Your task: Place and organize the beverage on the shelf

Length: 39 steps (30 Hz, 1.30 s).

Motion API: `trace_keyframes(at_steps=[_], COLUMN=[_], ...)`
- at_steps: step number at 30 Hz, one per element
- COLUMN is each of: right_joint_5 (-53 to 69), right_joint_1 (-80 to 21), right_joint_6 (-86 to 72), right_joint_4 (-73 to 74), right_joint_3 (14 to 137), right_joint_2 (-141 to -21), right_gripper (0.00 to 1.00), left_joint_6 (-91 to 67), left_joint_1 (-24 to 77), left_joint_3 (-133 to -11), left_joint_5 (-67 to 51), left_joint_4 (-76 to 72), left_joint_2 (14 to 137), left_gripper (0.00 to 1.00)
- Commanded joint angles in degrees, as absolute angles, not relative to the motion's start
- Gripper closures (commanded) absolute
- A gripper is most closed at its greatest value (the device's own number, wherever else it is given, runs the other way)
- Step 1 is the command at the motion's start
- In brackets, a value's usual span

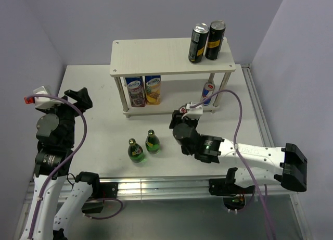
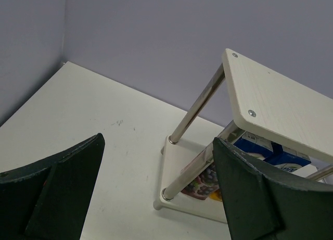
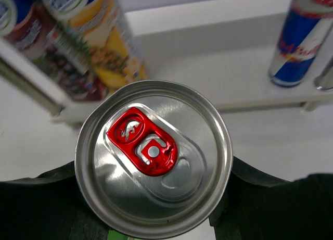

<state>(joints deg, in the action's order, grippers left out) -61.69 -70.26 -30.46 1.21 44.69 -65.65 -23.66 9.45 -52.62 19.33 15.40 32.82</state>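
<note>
The slim can with a red pull-tab point(image 3: 153, 156) sits upright, pinched in the right pincer point(image 3: 154, 203), just in front of the shelf's point(image 1: 156, 55) lower tier. On that tier a blue-and-silver can point(image 1: 208, 90) stands at the right end and two drink cartons point(image 1: 144, 90) at the left. Two black cans point(image 1: 206, 41) stand at the right end of the top board. Two green bottles point(image 1: 144, 146) stand side by side on the worktop point(image 1: 93, 94). The left pincer point(image 2: 157, 146) hangs spread and empty, left of the shelf.
</note>
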Motion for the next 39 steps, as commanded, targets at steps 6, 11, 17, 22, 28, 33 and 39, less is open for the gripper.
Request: trace_keyframes(at_steps=[6, 11, 17, 22, 28, 33, 39], right_joint_5=[-54.2, -53.4, -48.4, -47.9, -46.3, -46.8, -48.8], right_joint_1=[-52.8, -46.9, -39.0, -36.0, -34.0, -33.7, -33.7], right_joint_6=[-22.1, -19.5, -18.3, -16.4, -17.7, -18.0, -17.1], right_joint_4=[-11.2, -14.8, -17.5, -18.9, -19.6, -19.5, -18.5], right_joint_3=[47.4, 50.4, 53.2, 55.0, 55.9, 57.0, 58.8], right_joint_2=[-72.7, -80.3, -85.2, -87.5, -91.1, -94.4, -97.2], right_gripper=[1.00, 1.00, 1.00, 1.00, 1.00, 1.00, 1.00], left_joint_6=[-24.3, -24.3, -24.6, -24.6, -24.7, -24.7, -24.7], left_joint_1=[8.7, 8.4, 7.0, 6.5, 6.1, 5.9, 5.8], left_joint_3=[-53.1, -52.9, -53.1, -53.2, -53.0, -53.2, -53.0], left_joint_5=[18.7, 19.0, 17.8, 17.3, 17.2, 17.2, 17.2], left_joint_4=[14.3, 14.2, 14.0, 14.1, 14.1, 14.1, 14.1], left_joint_2=[32.8, 32.8, 33.5, 33.6, 33.5, 33.4, 33.0], left_gripper=[0.08, 0.08, 0.08, 0.09, 0.09, 0.09, 0.09])
